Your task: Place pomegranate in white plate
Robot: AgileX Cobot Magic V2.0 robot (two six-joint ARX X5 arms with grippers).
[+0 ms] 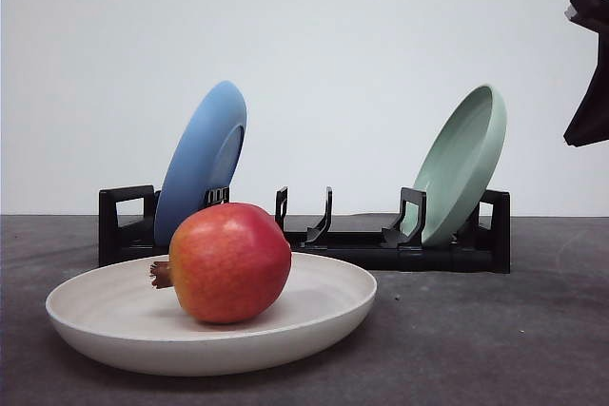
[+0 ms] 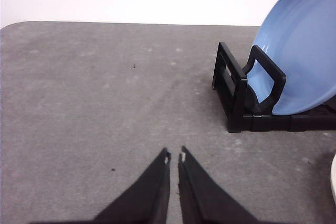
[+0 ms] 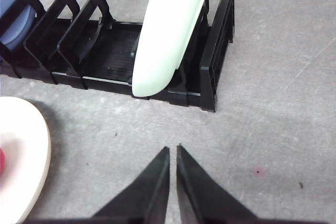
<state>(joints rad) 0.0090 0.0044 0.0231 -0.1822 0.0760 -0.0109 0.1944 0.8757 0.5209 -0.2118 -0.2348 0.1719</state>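
The pomegranate (image 1: 230, 261), red with an orange blush and a brown crown stub pointing left, rests inside the white plate (image 1: 333, 316) at the near left of the table. A sliver of the fruit (image 3: 1, 161) and the plate's rim (image 3: 37, 161) also show in the right wrist view. My right gripper (image 3: 172, 150) is shut and empty, hovering above bare table beside the plate and in front of the rack. The right arm (image 1: 590, 73) hangs high at the right edge of the front view. My left gripper (image 2: 174, 156) is shut with nothing in it, over grey table.
A black dish rack (image 1: 314, 235) stands behind the white plate. It holds a blue plate (image 1: 202, 164) upright at its left end and a pale green plate (image 1: 463, 161) at its right end, with free slots between. Grey table (image 1: 495, 339) spreads around.
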